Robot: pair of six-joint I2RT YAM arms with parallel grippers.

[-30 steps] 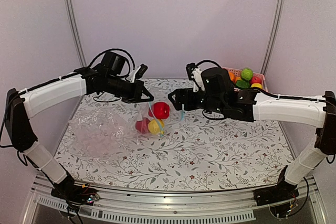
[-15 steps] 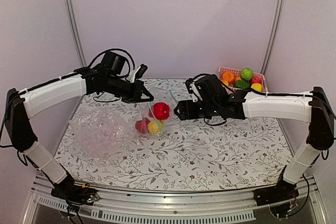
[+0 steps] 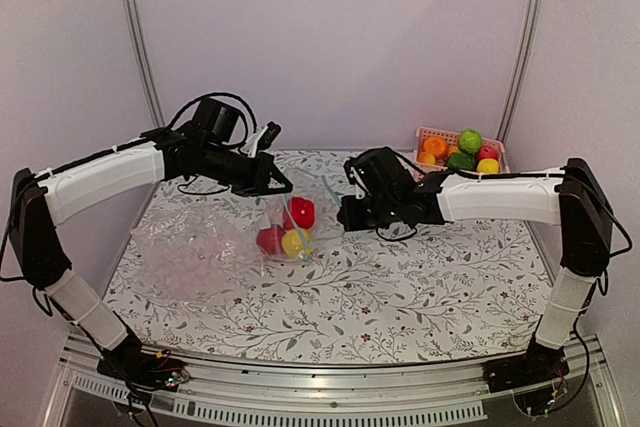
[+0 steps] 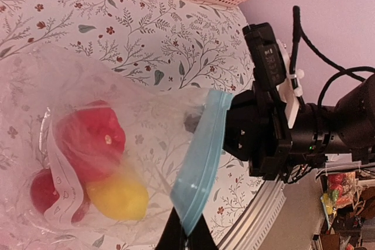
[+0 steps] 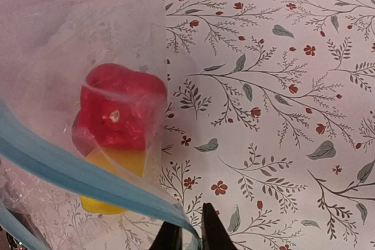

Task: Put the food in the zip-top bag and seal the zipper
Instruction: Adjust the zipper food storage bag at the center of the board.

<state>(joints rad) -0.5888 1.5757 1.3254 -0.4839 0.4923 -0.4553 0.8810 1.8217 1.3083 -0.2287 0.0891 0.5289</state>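
Our right gripper (image 5: 188, 235) is pinching one end of the thin blue-teal zipper (image 5: 88, 182) strip between fingertips drawn close together. Our left gripper (image 4: 186, 235), fully closed, is clamping the other end, so we are holding the mouth of the clear, crinkly plastic zip-top bag (image 3: 270, 232) stretched between the two arms over the middle of the flower-printed table (image 3: 400, 277). Inside the bag a rounded red plastic food piece (image 4: 88, 136), a yellow one (image 4: 117, 198) and a second red one (image 4: 40, 194) are lying together, so we are judging the filling done for these three. More toy food is sitting in the pink lattice basket (image 3: 432, 134). Sealing is remaining, and we cannot tell whether any of the strip is pressed shut.
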